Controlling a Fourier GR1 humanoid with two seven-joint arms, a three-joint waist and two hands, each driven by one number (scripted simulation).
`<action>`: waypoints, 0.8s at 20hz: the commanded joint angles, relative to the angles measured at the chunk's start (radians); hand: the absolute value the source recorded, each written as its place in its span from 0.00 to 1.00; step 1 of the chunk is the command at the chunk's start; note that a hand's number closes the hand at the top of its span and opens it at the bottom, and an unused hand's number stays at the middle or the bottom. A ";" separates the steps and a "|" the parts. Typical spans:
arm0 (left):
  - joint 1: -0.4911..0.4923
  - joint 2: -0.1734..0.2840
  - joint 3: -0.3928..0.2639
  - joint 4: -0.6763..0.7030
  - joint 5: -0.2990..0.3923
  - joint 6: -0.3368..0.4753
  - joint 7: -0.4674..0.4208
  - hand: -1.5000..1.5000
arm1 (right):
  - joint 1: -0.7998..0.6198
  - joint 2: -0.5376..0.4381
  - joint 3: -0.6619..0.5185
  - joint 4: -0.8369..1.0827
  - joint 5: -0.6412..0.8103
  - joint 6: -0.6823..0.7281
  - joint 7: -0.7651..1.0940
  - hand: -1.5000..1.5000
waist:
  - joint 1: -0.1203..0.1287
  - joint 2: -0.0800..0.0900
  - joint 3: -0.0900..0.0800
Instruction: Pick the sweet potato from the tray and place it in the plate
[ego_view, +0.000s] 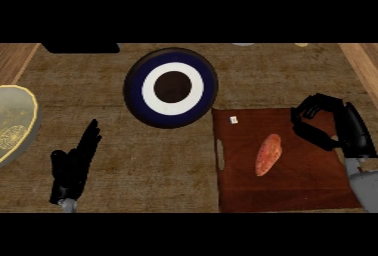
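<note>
The sweet potato (268, 154) lay near the middle of the brown tray (244, 195), tilted, its upper end leaning to the right, touched by nothing. The tray's near edge was cut off by the view's lower limit. Just beyond the tray's far left corner sat the plate (137, 90), dark blue with a white ring and a dark centre. At the left edge a pale yellow bowl (18, 120) showed only in part, and a dark shape at the far edge was too cut off to identify. The worktop (148, 165) was brown and wood-grained. The right hand (325, 125) hovered over the tray's right edge, fingers curled but holding nothing, apart from the potato to its left. The left hand (74, 162) rested open, fingers straight, on the left side.
</note>
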 joint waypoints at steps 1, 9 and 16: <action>-0.006 -0.010 0.020 0.000 -0.003 0.040 0.046 0.50 | 0.168 0.174 -0.033 -0.002 -0.002 -0.226 -0.158 1.00 | -0.021 0.001 0.016; -0.071 -0.017 0.015 -0.015 -0.022 0.048 0.115 0.50 | 0.295 0.180 0.010 0.078 -0.151 0.093 -0.548 0.00 | 0.009 0.004 0.012; -0.061 -0.020 0.038 0.035 -0.028 0.042 0.062 0.50 | 0.247 -0.035 0.045 -0.052 0.129 0.009 -0.195 0.00 | 0.008 0.002 0.008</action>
